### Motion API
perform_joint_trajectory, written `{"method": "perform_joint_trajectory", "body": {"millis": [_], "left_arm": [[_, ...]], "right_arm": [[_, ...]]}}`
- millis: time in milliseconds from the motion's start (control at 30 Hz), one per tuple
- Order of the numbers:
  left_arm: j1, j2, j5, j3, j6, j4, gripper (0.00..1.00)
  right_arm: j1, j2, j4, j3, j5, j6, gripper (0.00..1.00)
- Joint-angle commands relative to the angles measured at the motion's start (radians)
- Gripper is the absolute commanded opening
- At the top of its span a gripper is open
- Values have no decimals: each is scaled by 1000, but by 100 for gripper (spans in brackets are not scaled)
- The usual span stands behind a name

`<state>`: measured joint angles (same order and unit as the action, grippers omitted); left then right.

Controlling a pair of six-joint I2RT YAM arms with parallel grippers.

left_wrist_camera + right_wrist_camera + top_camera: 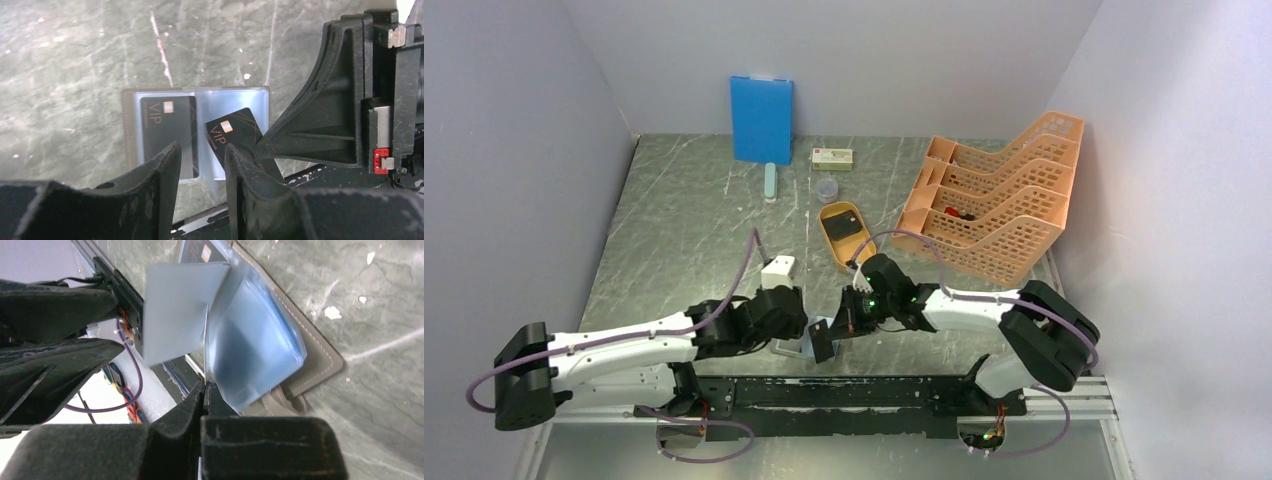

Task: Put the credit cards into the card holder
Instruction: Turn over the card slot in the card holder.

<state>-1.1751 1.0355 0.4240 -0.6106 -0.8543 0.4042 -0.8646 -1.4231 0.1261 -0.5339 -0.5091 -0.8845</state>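
Credit cards: two show at the card holder, and black card shapes in the yellow tray. The first card [167, 130] lies flat in the left pocket of the card holder [227, 102], which is spread open on the table [70, 75] at the near edge, between the two arms. The second card [234, 132] is tilted, partly over the holder's right half and not yet in. The right gripper [203, 390] is clenched on that card's thin edge. The left gripper [201, 147] stands with jaws apart over the holder's near edge, grasping nothing. Whether it presses the holder down cannot be told.

Risks, as judged:
- The tilt may catch a corner on the pocket lip, so the card rides over the shiny face instead of entering.
- A push against an unpinned holder would slide or fold it.
- The edge grip may let the card pivot.
- The grippers stand close, so they could touch.
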Motion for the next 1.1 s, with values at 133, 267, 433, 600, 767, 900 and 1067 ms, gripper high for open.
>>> {"method": "perform_joint_trajectory", "body": {"millis": [133, 267, 433, 600, 767, 900, 1067], "left_arm": [[-3, -107, 140, 70, -115, 117, 47], [0, -90, 152, 89, -120, 93, 52], [33, -23, 134, 115, -112, 30, 54], [80, -8, 92, 150, -115, -18, 53], [107, -46, 69, 178, -131, -32, 53], [118, -78, 63, 179, -138, -15, 53], [122, -108, 52, 190, -141, -2, 53]], "right_arm": [[-50, -132, 80, -108, 45, -33, 0], [-65, -175, 55, -148, 53, -22, 0], [-69, -50, -42, -140, 127, 10, 0], [-76, 105, -203, -115, 158, 75, 0], [-146, 153, -301, -79, 110, 163, 0], [-190, 157, -296, -24, 99, 155, 0], [-200, 136, -183, 52, 14, 94, 0]]}}
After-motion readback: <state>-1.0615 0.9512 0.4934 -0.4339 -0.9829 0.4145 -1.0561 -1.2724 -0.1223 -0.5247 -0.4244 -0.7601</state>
